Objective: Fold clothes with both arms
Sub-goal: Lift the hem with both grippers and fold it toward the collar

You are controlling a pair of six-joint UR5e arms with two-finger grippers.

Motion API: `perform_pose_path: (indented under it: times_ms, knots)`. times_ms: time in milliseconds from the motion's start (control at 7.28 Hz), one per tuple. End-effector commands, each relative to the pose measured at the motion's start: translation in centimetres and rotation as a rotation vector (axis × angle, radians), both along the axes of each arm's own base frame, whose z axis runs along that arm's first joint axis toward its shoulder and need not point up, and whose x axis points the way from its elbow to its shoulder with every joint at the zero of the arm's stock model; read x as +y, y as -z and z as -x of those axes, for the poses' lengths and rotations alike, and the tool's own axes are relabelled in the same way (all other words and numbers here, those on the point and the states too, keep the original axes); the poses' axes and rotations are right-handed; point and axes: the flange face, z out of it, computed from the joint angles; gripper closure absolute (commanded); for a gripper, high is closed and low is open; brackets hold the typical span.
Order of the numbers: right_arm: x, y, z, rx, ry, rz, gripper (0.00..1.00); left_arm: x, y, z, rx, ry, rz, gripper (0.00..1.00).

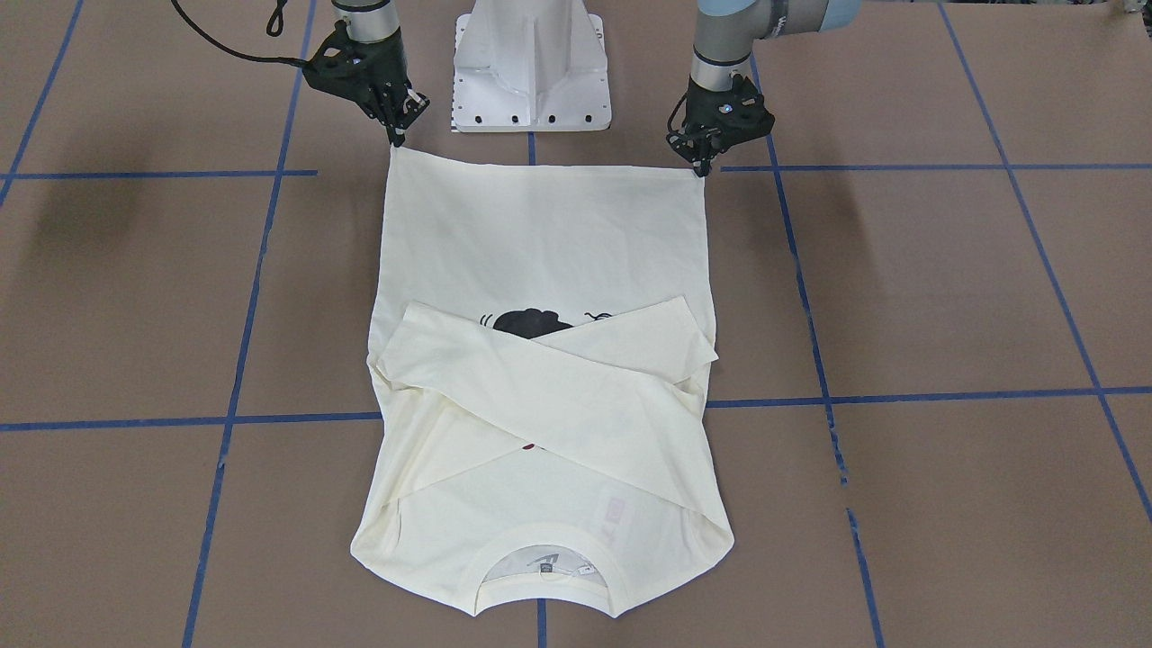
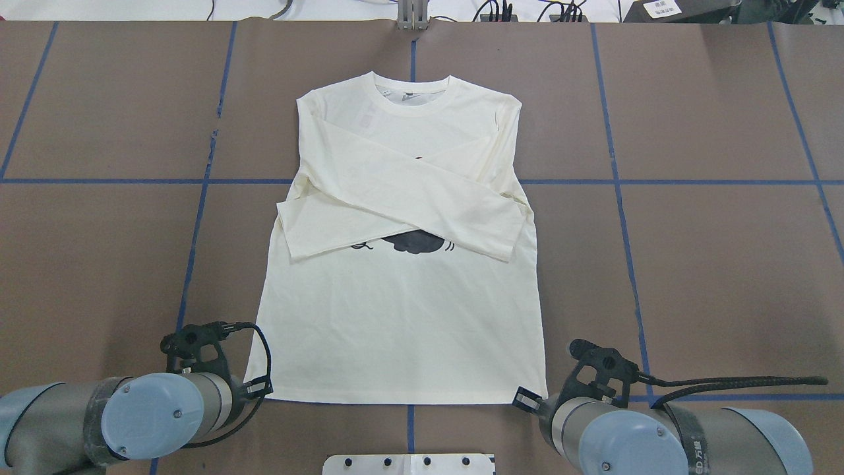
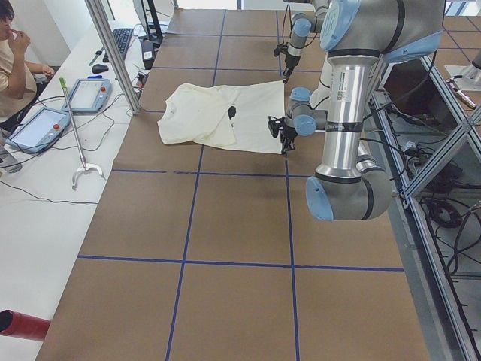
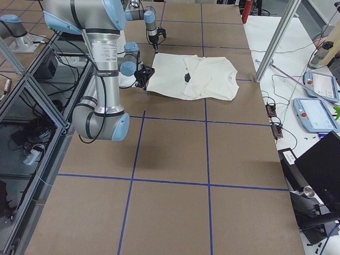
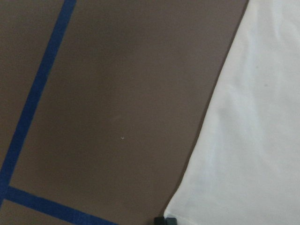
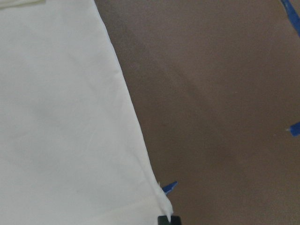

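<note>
My left gripper (image 1: pixel 700 165) is sitting at the shirt's left hem corner, close to my edge of the counter (image 2: pixel 692 264). Its fingers are looking pressed together on that corner, though the tips are showing only small in the wrist view.

The shirt (image 2: pixel 395 330) is lying flat in the middle of the counter. Its collar (image 2: pixel 412 99) is pointing toward the far edge and its hem (image 2: pixel 395 400) is running straight along my edge. Both sleeves (image 2: pixel 409 204) are lying crossed over the chest, partly covering the black print (image 2: pixel 412 243).

My right gripper (image 1: pixel 396 137) is pinching the opposite hem corner in the same way.

I am judging the step in hand to be carrying the hem up over the sleeves toward the collar. To do it well, I am planning to raise both corners together and level. The hem should stay taut between them, neither stretched nor sagging. I am aiming to travel straight toward the far edge so the crossed sleeves are not dragged, then lay the hem square near the collar.
</note>
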Motion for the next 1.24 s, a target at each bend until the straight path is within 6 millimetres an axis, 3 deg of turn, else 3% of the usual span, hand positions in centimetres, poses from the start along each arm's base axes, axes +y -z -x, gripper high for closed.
perform_pose_path:
  times_ms: [0, 137, 412, 549, 687, 824, 961, 1099]
  knots:
    - [-0.2, 0.7, -0.7, -0.016, -0.004, -0.001, 1.0, 0.8, 5.2, 2.4, 0.123, -0.035, 0.023, 1.0]
    - [0.3, 1.0, -1.7, -0.028, 0.003, 0.001, 1.0, 1.1, 7.1, 3.9, 0.167, -0.022, 0.034, 1.0]
    - [1.8, 2.1, -5.8, -0.063, 0.025, -0.001, 1.0, 2.6, 10.0, 5.8, 0.242, 0.002, 0.088, 1.0]
    - [0.1, 2.6, -6.3, -0.072, -0.009, -0.016, 1.0, 2.0, 10.4, 6.0, 0.253, 0.014, 0.084, 1.0]
    - [-3.5, 3.7, -5.8, -0.086, -0.07, -0.045, 1.0, -0.6, 10.5, 5.8, 0.252, 0.071, 0.06, 1.0]
    - [-8.0, 5.9, -4.2, -0.085, -0.074, -0.141, 1.0, -6.6, 12.3, 7.3, 0.266, 0.125, -0.05, 1.0]
    - [-12.8, 5.0, -3.7, -0.024, -0.095, -0.192, 1.0, -10.9, 11.2, 8.3, 0.22, 0.174, -0.101, 1.0]
    - [-16.9, 5.3, -5.3, -0.001, -0.098, -0.231, 1.0, -15.1, 10.0, 8.5, 0.172, 0.202, -0.147, 1.0]
